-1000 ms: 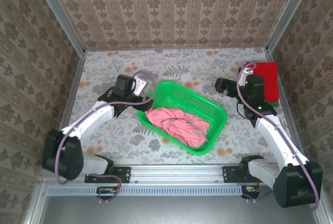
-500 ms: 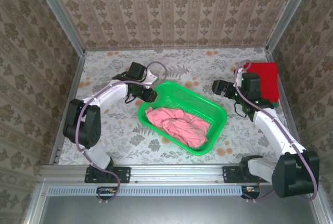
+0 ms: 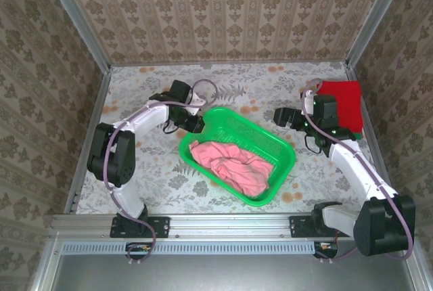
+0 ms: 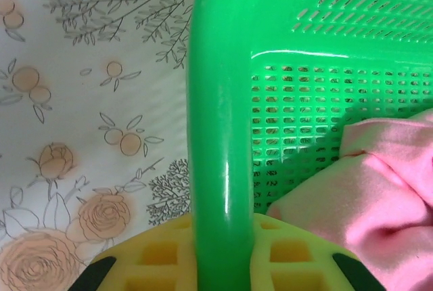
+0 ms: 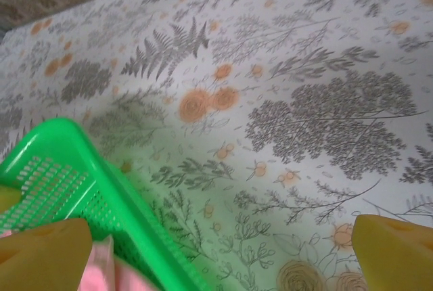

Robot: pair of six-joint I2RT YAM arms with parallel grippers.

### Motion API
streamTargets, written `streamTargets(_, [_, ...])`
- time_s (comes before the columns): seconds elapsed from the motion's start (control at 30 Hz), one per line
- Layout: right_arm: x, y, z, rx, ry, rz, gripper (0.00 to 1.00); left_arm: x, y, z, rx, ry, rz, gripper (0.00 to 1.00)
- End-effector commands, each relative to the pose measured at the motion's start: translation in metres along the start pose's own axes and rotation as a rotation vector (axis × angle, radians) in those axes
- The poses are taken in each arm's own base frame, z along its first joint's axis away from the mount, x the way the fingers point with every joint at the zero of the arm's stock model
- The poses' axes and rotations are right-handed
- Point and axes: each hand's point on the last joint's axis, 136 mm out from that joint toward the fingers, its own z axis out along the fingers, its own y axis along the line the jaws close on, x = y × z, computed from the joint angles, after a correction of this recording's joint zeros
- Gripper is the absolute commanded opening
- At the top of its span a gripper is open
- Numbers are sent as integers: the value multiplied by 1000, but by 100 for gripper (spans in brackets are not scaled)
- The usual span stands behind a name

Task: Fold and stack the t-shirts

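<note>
A crumpled light pink t-shirt (image 3: 230, 166) lies in the green mesh basket (image 3: 260, 126) at the table's middle. My left gripper (image 3: 193, 123) is shut on the basket's far-left rim (image 4: 220, 135). Its yellow pads (image 4: 155, 257) press the rim from both sides, and the pink t-shirt (image 4: 385, 189) lies just inside. A folded red t-shirt (image 3: 345, 98) lies at the far right with a dark green edge (image 3: 354, 130) showing beneath it. My right gripper (image 3: 279, 115) hangs open beside the basket's far-right side. Between its fingers (image 5: 216, 257) are the table and the basket's corner (image 5: 81, 169).
The flowered table (image 3: 135, 162) is walled by patterned panels on three sides. A metal rail (image 3: 230, 223) runs along the near edge, behind the arm bases. The basket sits at an angle between the two arms.
My left gripper moved onto the basket's far-left rim and closed on it. The basket shifted slightly. My right gripper drifted a little left, still open.
</note>
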Motion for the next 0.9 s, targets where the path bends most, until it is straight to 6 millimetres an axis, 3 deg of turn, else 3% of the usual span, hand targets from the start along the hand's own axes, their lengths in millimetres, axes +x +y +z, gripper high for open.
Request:
streamTargets(0.0, [-4, 22, -1, -76, 39, -68, 100, 9, 26, -10, -97, -37, -227, 0])
streamTargets(0.2, [-27, 53, 3, -195, 4, -66, 100, 20, 74, -34, -314, -169, -578, 0])
streamTargets(0.43, [-32, 127, 2, -469, 17, -223, 100, 60, 127, -62, -541, -369, -1070, 0])
streamTargets(0.63, [-38, 182, 5, -529, 12, -350, 100, 91, 152, -86, -659, -485, -1353, 0])
streamTargets(0.73, [-31, 205, 17, -565, 48, -367, 100, 114, 163, -97, -697, -490, -1503, 0])
streamTargets(0.87, [-22, 224, 23, -597, 80, -380, 100, 134, 179, -112, -724, -544, -1622, 0])
